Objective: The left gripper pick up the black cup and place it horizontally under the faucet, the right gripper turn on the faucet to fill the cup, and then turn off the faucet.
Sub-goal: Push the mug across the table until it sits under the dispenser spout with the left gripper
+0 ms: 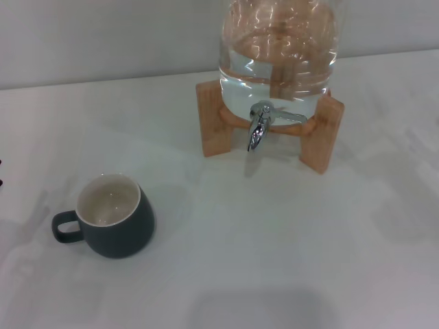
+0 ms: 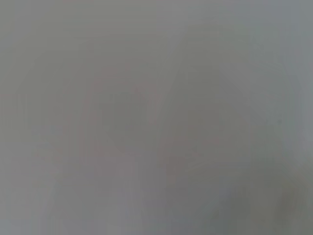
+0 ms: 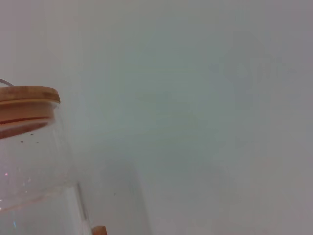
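The black cup (image 1: 113, 219) stands upright on the white table at the front left in the head view. Its cream inside looks empty and its loop handle points toward the left edge. The faucet (image 1: 257, 129) hangs from the front of the clear glass jar (image 1: 278, 62), with its thin lever (image 1: 288, 116) off to the right, and no water runs from it. Only a dark sliver of my left gripper (image 1: 1, 173) shows at the left edge, well apart from the cup. My right gripper is out of view. The left wrist view shows only blank grey surface.
The jar rests on a wooden stand (image 1: 212, 120) with two legs at the back of the white table (image 1: 274, 233). The right wrist view shows the jar's wooden lid (image 3: 24, 100) and glass wall (image 3: 39, 196) against a pale background.
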Motion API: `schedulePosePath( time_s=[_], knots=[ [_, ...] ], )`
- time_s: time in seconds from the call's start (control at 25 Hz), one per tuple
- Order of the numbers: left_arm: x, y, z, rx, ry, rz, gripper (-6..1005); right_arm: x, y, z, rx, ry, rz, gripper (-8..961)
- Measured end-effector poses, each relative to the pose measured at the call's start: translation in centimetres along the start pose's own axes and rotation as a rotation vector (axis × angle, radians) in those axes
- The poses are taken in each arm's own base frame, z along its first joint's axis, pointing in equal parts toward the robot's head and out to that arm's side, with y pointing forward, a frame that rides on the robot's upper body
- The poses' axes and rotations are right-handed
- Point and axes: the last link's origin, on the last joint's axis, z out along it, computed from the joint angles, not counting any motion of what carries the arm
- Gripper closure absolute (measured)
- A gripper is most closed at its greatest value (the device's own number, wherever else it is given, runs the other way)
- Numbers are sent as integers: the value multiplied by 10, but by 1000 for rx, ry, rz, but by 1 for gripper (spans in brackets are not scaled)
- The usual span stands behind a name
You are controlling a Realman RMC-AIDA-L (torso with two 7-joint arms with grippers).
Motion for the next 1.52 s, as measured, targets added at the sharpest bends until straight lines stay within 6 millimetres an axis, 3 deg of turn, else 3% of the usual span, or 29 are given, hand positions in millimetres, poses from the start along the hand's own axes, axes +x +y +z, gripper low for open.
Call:
schedulePosePath(
  time_s=[0.88,1.2,1.52],
  knots=[
    [-2,2,0,-6,-8,5,112,1,0,0,0,-1,4,110],
    [-12,22,-3,-96,-49,47,115,-1,-1,0,7,-12,8,110],
    [-15,26,-7,-100,-49,67,117,-1,-1,0,9,-12,9,110]
  ],
)
